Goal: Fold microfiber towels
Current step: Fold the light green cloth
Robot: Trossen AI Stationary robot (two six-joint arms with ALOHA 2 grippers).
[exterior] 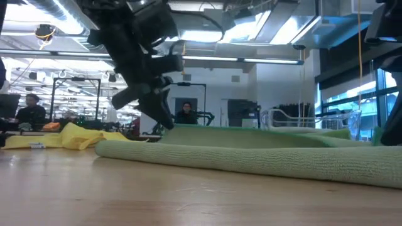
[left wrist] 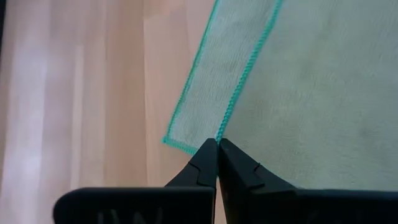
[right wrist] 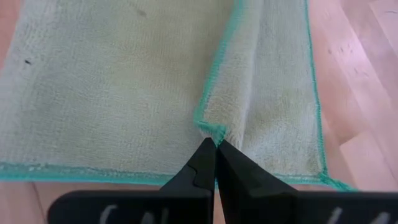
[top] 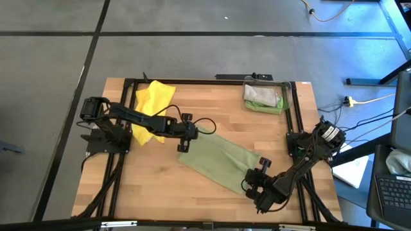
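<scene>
A pale olive-green microfiber towel [top: 218,160] with a teal hem lies slantwise on the middle of the wooden table, one part folded over onto the rest. My left gripper [top: 182,142] is shut at its far-left end. My right gripper [top: 252,183] is shut at its near-right end. A bright yellow towel [top: 154,108] lies crumpled at the far left, partly under my left arm. In the low view the olive towel [exterior: 251,150] is folded over, with a gripper [exterior: 160,119] at its far end. My left gripper pinches a corner of the folded-over upper layer [left wrist: 219,138] between its two fingertips, slanting down from the table's left. That corner sits just inside the lower layer's corner [left wrist: 168,142], which lies on the table. My right gripper pinches the other upper-layer corner [right wrist: 214,129] at its teal hem, slanting down from the near-right side. The cloth puckers at the fingertips, and the lower layer [right wrist: 280,143] lies spread on the table beneath.
A clear bin [top: 264,96] at the far right holds folded green and grey cloths. Black frame rails [top: 295,122] run along the table's sides. Bare wood [top: 154,179] lies near the front left. People sit in the room beyond the table.
</scene>
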